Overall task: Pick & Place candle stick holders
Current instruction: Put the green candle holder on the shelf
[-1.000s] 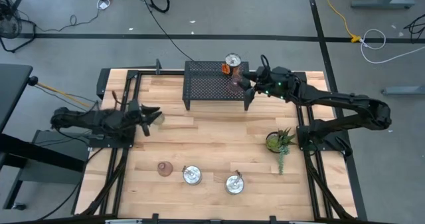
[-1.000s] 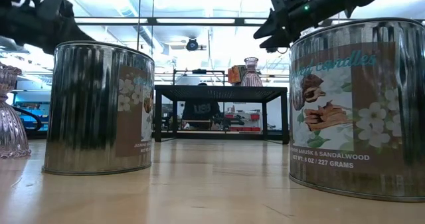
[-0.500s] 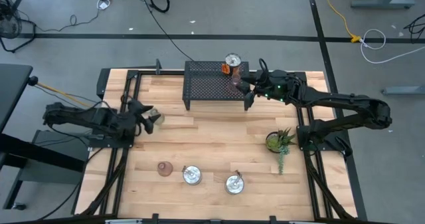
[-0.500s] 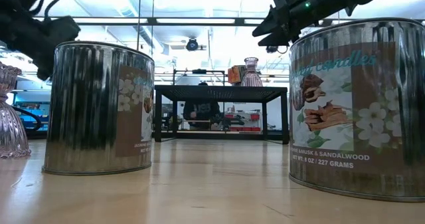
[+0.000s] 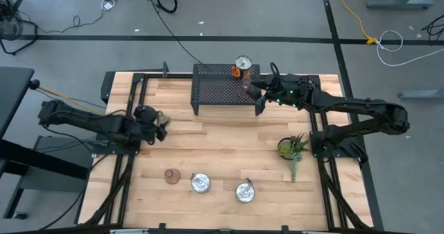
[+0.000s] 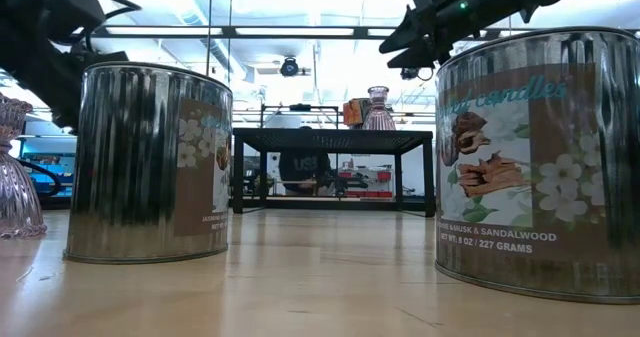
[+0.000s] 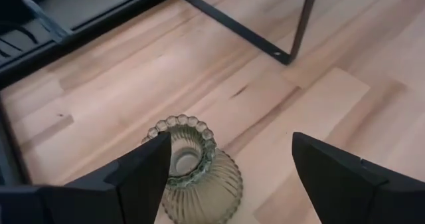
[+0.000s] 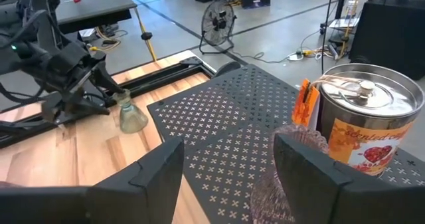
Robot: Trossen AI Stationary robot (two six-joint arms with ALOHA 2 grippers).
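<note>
Three candle holders sit on your table (image 5: 222, 151), well apart from one another. The pale green holder (image 7: 194, 171) stands upright on the wood near the left edge, just beside the left tool (image 5: 154, 119); the left wrist view shows that tool's fingers (image 7: 143, 177) spread apart, one alongside the holder and the other clear of it, so nothing is clamped. One pinkish-brown holder (image 5: 171, 176) stands near the front of the table, with two round tins to its right: the first tin (image 5: 200, 183) close by, the second tin (image 5: 244, 191) farther along. In the low view these tins fill most of your sight across the table, one at each side.

The other pinkish-brown holder (image 8: 285, 171) rests on the black mesh rack (image 5: 223, 87) at the back of the table, next to a lidded tin (image 8: 362, 121) with an orange tag. Your right tool (image 5: 258, 89) hovers at that end of the rack, its fingers (image 8: 149, 177) apart with the holder beyond them, partly behind one finger, and no contact that you could be sure of.

A potted plant (image 5: 291, 148) stands on the right side of the table, close under the right arm. Cables and a fan (image 8: 218, 19) lie on the floor beyond.
</note>
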